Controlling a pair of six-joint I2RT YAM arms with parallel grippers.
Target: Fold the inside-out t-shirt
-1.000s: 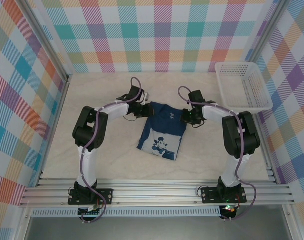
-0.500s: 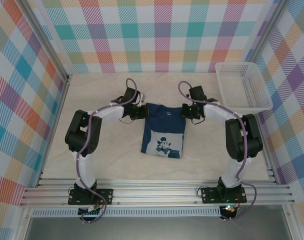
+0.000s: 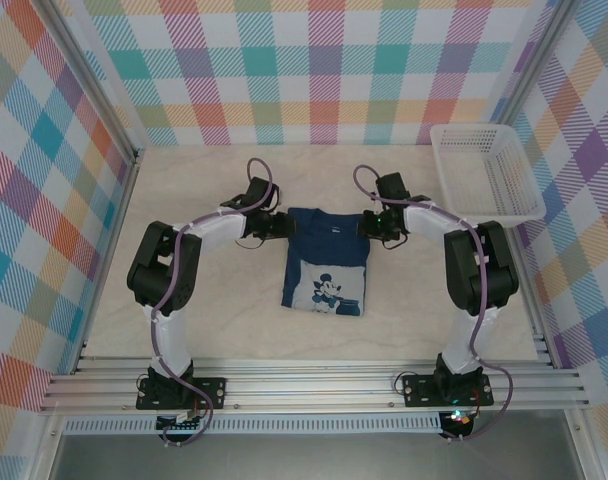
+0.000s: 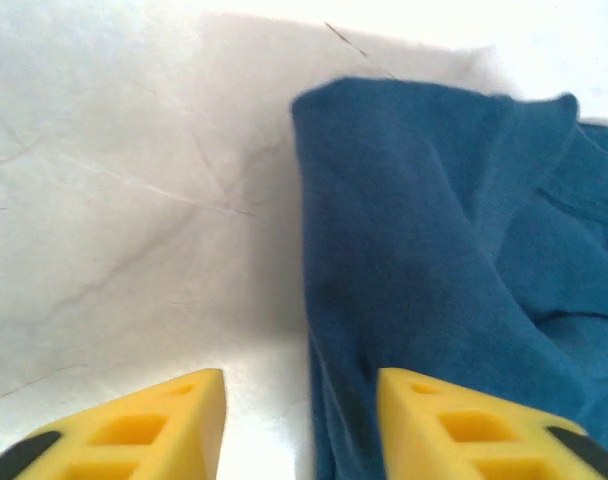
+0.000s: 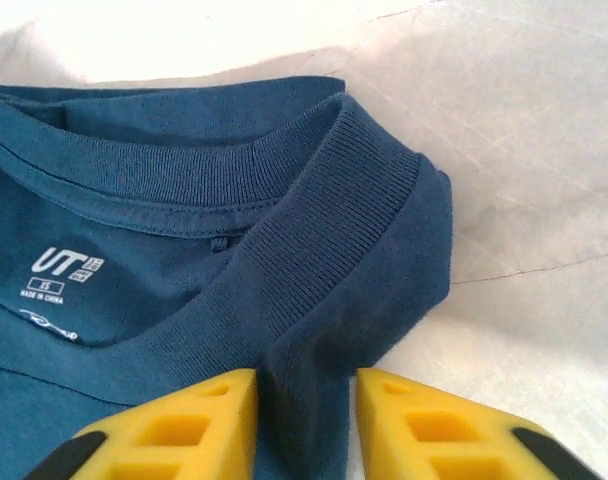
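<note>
The dark navy t-shirt [image 3: 327, 262] lies folded into a narrow rectangle at mid-table, white cartoon print up, collar at the far end. My left gripper [image 3: 280, 226] sits at its far left corner. In the left wrist view the yellow fingers of the left gripper [image 4: 302, 425] stand well apart, with the t-shirt [image 4: 434, 250] edge lying loose between them. My right gripper [image 3: 369, 228] is at the far right corner. Its jaws [image 5: 306, 425] are parted around a fold of the t-shirt [image 5: 314, 250] beside the ribbed collar, with a gap on the right side.
A white plastic basket [image 3: 487, 127] stands at the back right of the pale table [image 3: 204, 300]. Checked walls close in the back and both sides. Bare table surface lies left, right and in front of the shirt.
The left gripper carried the shirt's top left corner a little to the left and the shirt settled flat. Both sets of jaws then parted, loosening their hold on the cloth.
</note>
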